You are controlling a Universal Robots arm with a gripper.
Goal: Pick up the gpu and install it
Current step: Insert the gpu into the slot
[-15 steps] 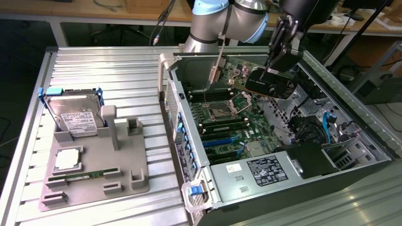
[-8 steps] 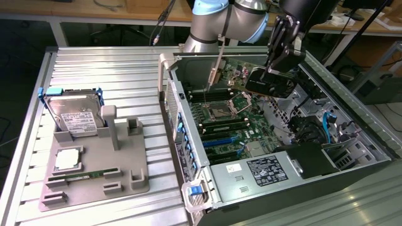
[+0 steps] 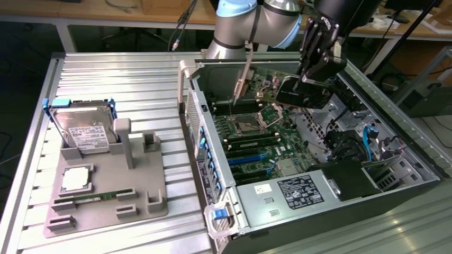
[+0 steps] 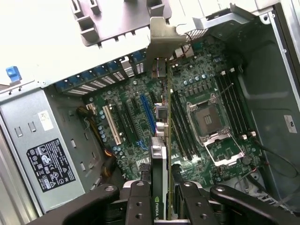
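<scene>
Gripping the gpu (image 4: 159, 157) edge-on, the tool (image 4: 161, 190) has its jaws drawn narrow on the card's two faces, one finger (image 4: 139, 199) on each side. From the exterior view the card hangs upright above the open computer case (image 3: 395, 124), silver bracket toward the back wall and black fan side facing the exterior camera. It sits above the motherboard (image 3: 258, 143), roughly in line with the long card slots (image 4: 146, 112). Its bottom edge has not reached a slot; it looks apart from the board. So the pick-up is done and the seating is not. Well apart, on the worktop (image 3: 113, 74), a grey holder (image 3: 106, 185) carries the hard drive (image 3: 81, 129) and a memory stick (image 3: 95, 197).
</scene>
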